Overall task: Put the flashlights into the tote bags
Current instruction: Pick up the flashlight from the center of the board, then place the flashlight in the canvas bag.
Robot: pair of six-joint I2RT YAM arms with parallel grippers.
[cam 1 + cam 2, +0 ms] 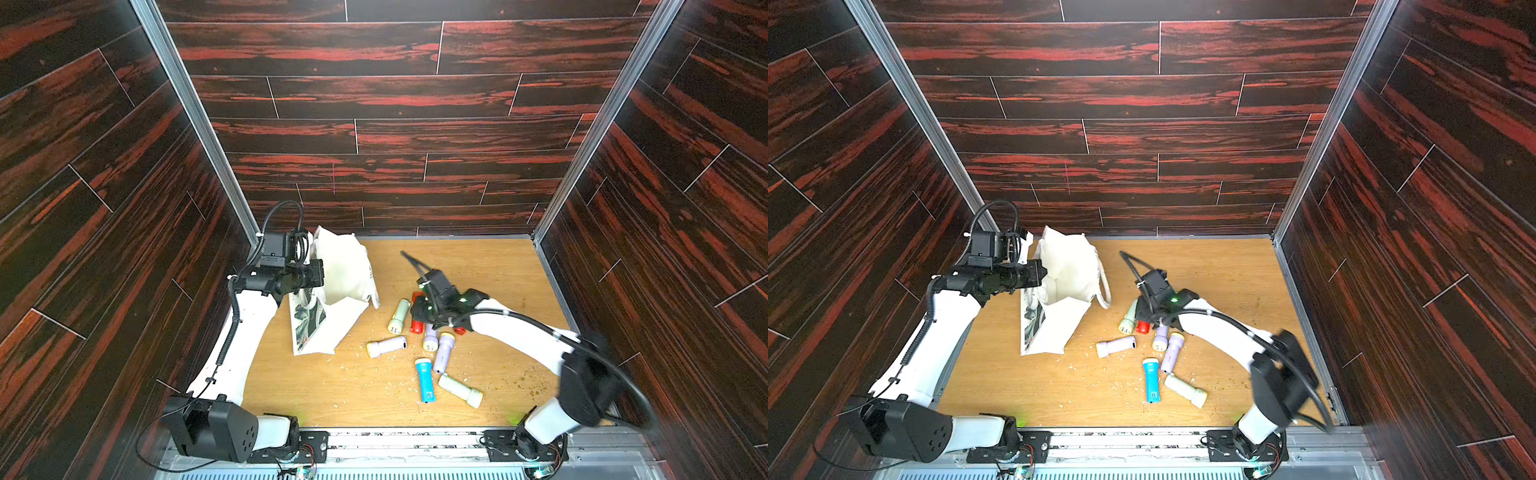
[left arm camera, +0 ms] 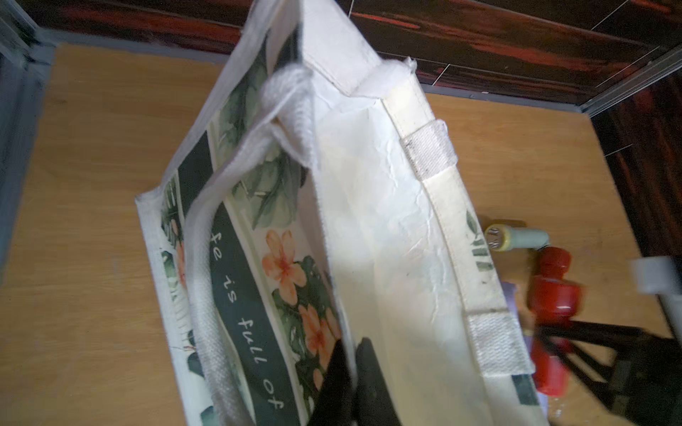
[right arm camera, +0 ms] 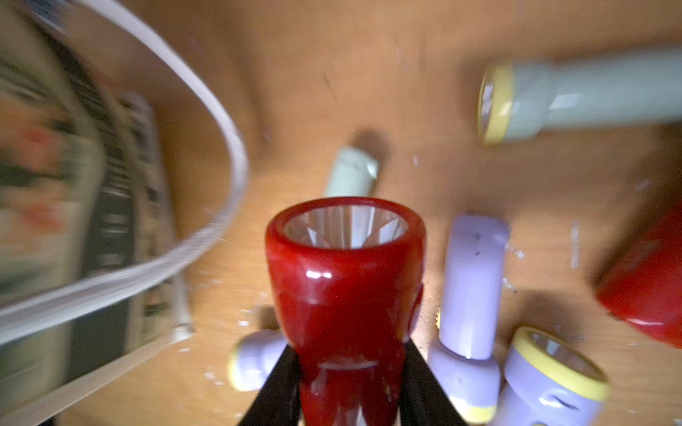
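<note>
The off-white tote bag (image 1: 345, 274) (image 1: 1067, 266) stands open at the table's back left, its printed side (image 2: 258, 295) facing left. My left gripper (image 1: 320, 272) (image 2: 352, 354) is shut on the bag's rim, pinching the printed wall. My right gripper (image 1: 417, 311) (image 3: 348, 365) is shut on a red flashlight (image 3: 345, 280) (image 1: 1143, 327) just right of the bag. A second red flashlight (image 3: 646, 287) lies beside it. On the table lie a pale green flashlight (image 1: 399, 316), several lavender ones (image 1: 444, 351), a blue one (image 1: 425, 380) and another pale green one (image 1: 460, 390).
The wooden table (image 1: 478, 270) is boxed in by dark wood-patterned walls (image 1: 395, 124) at the back and on both sides. Pale crumbs (image 1: 374, 386) dot the table near the front. A metal rail (image 1: 407, 449) with both arm bases runs along the front edge.
</note>
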